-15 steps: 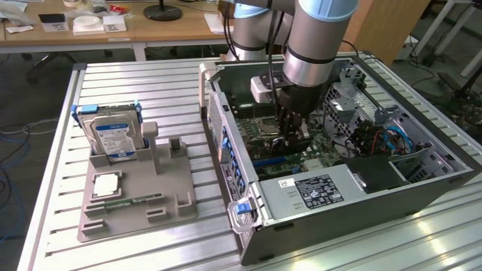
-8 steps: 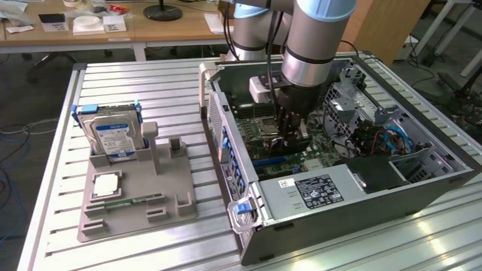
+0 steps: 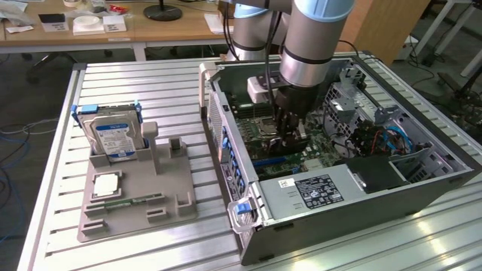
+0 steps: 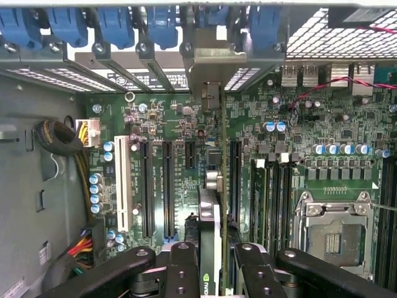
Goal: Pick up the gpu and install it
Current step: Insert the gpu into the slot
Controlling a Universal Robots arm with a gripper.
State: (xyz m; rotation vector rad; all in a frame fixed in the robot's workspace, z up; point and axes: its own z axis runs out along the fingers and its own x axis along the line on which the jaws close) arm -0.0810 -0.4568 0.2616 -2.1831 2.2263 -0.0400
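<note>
My gripper (image 4: 214, 261) is shut on the gpu (image 4: 211, 205), which I see edge-on in the wrist view, with a black finger (image 4: 183, 267) on each side of it. The card stands upright over the green motherboard (image 4: 298, 124), between the black expansion slots (image 4: 167, 186). Its silver end bracket (image 4: 211, 59) lies against the case's rear slot openings. I cannot tell whether it sits fully in a slot. In the exterior view the gripper (image 3: 290, 138) reaches down into the open computer case (image 3: 354, 209), with the dark gpu (image 3: 290, 149) below it.
On the exterior view's left, a grey fixture tray (image 3: 135, 209) holds a hard drive (image 3: 113, 132), a processor chip (image 3: 105, 185) and a memory stick (image 3: 128, 201). Inside the case are the power supply (image 3: 316, 189), the processor socket (image 4: 332, 233) and cable bundles (image 4: 62, 139).
</note>
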